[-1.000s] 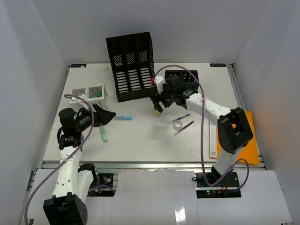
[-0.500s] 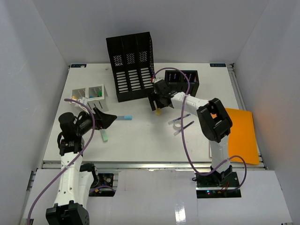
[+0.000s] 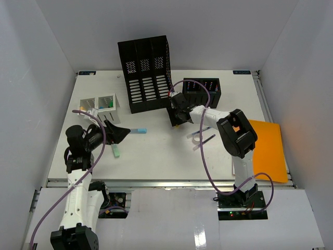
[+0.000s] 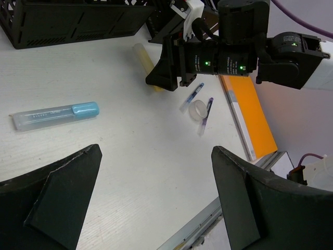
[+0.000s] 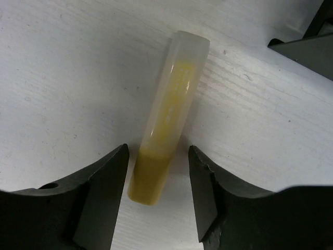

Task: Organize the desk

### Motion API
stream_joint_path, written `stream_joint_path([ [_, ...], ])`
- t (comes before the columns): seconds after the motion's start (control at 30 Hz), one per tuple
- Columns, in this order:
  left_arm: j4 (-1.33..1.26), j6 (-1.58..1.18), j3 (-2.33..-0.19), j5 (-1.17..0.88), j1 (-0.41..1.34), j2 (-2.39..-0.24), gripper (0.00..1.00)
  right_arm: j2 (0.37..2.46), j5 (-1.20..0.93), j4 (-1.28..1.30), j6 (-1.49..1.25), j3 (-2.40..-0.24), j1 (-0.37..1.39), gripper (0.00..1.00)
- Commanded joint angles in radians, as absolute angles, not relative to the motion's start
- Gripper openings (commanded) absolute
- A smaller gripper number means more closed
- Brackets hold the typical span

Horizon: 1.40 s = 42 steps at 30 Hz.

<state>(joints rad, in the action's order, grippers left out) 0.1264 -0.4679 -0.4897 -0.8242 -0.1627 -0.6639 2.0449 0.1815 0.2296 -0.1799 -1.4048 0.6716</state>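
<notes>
Desk [image 3: 156, 161]: white tabletop filling the middle of the top view; silver rail [image 3: 166, 183] along its near edge; arm bases below it
Right gripper [image 5: 157, 156]: closing; fingers [image 5: 101, 192] parted to either side of the yellow tube, low over the desk; a narrow gap shows on the right side of the tube, and contact on the left side cannot be told
Yellow tube [image 5: 169, 114]: lying flat on the desk, translucent with a darker yellow end between the fingers; placed just in front of the black file rack
Left gripper [image 4: 156, 151]: released; fingers [image 4: 62, 198] spread wide with only bare desk between them; held above the left-front part of the desk
Blue-capped tube [image 4: 54, 115]: clear body, blue end; lying flat, just beyond the left gripper
Green-tipped tube [image 3: 115, 149]: lying flat, near the left gripper, front left
Black file rack [image 3: 145, 73]: upright, three slots, at the far middle of the desk
Black mesh box [image 3: 202, 89]: just right of the rack
White bins [image 3: 99, 103]: two small open bins side by side, far left
Pens [image 4: 191, 97]: two, lying aslant, right of the yellow tube
Tape ring [image 4: 196, 109]: clear; lying between the two pens
Orange folder [image 3: 270, 151]: flat at the right edge of the desk
</notes>
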Motion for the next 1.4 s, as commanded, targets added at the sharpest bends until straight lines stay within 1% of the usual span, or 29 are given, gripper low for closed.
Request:
stream_joint_path([
  [0.0, 0.105, -0.461, -0.486, -0.843, -0.149, -0.644, 0.98, 2.035, 0.164, 0.197, -0.187, -1.383, 0.673, 0.50],
  [0.13, 0.074, -0.488, -0.476, -0.865, -0.146, -0.644, 0.98, 2.012, 0.144, 0.182, -0.176, -1.348, 0.673, 0.39],
  [0.2, 0.060, -0.516, -0.466, -0.871, -0.147, -0.642, 0.98, 1.999, 0.136, 0.178, -0.167, -1.324, 0.672, 0.31],
  [0.3, -0.026, -0.642, -0.429, -0.883, -0.147, -0.631, 0.98, 1.955, 0.112, 0.167, -0.146, -1.291, 0.670, 0.23],
  [0.43, -0.129, -0.835, -0.361, -0.854, -0.135, -0.611, 0.98, 1.880, 0.058, 0.161, -0.105, -1.242, 0.665, 0.17],
  [0.57, -0.199, -0.927, -0.345, -0.783, -0.084, -0.624, 0.98, 1.790, -0.060, 0.163, -0.046, -1.202, 0.661, 0.11],
  [0.6, -0.211, -0.957, -0.346, -0.734, -0.059, -0.633, 0.98, 1.770, -0.091, 0.164, -0.031, -1.192, 0.660, 0.09],
  [0.73, -0.274, -1.001, -0.366, -0.532, 0.190, -0.737, 0.98, 1.674, -0.269, 0.166, 0.057, -1.140, 0.658, 0.08],
  [0.87, -0.358, -1.072, -0.378, -0.390, 0.330, -0.884, 0.98, 1.585, -0.404, 0.183, 0.144, -1.108, 0.658, 0.08],
  [0.97, -0.459, -1.122, -0.388, -0.331, 0.387, -1.005, 0.95, 1.540, -0.459, 0.202, 0.189, -1.091, 0.657, 0.08],
  [1.07, -0.499, -1.141, -0.432, -0.284, 0.433, -1.104, 0.95, 1.497, -0.507, 0.206, 0.209, -1.074, 0.658, 0.08],
  [1.27, -0.521, -1.141, -0.513, -0.241, 0.503, -1.208, 0.91, 1.473, -0.563, 0.205, 0.213, -1.066, 0.657, 0.08],
  [1.37, -0.531, -1.144, -0.535, -0.229, 0.526, -1.241, 0.86, 1.477, -0.582, 0.207, 0.212, -1.069, 0.657, 0.08],
])
